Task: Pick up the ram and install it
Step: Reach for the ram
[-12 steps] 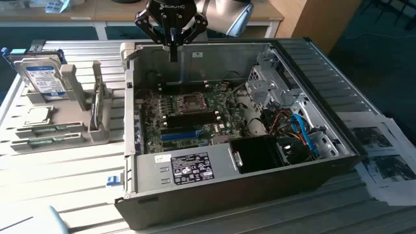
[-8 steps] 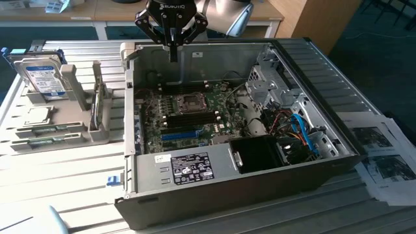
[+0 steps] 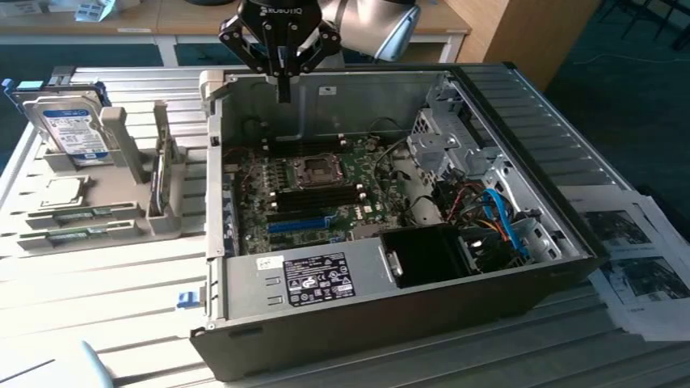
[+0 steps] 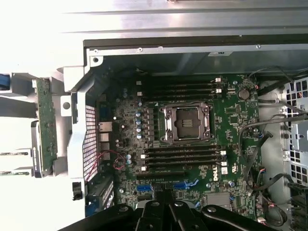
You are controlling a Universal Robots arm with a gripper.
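Tool closed and empty, above open computer case, ram in holder alongside.

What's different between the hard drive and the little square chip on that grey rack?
The hard drive stands on edge in a slot; the chip lies face up. The hard drive is a larger rectangle; the chip is smaller and square. The hard drive carries a blue-and-white label; the chip looks plain silver. Both sit on the grey rack beside the open computer case.
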